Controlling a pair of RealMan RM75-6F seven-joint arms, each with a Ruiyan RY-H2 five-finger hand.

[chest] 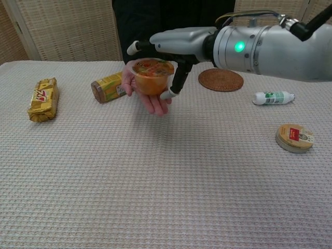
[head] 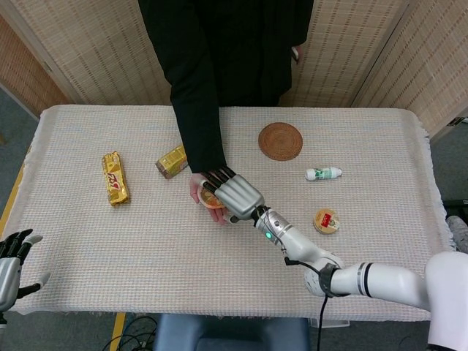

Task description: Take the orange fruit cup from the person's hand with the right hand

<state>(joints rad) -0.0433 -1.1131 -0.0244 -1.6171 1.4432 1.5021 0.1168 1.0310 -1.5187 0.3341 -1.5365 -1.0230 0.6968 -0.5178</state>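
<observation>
The orange fruit cup (chest: 150, 78) sits on the person's upturned palm (chest: 155, 104) above the table's middle. My right hand (chest: 176, 41) reaches over it: the fingers stretch across the lid and the thumb hangs down beside the cup's right wall. I cannot see the hand gripping the cup, which still rests on the palm. In the head view my right hand (head: 235, 196) covers most of the cup (head: 210, 199). My left hand (head: 14, 259) hangs at the table's near left corner, fingers apart and holding nothing.
On the table lie a gold snack bar (chest: 42, 98), a gold packet (chest: 109, 87) beside the person's wrist, a woven coaster (chest: 220, 79), a small white bottle (chest: 273, 97) and a round tin (chest: 294, 137). The person stands at the far edge.
</observation>
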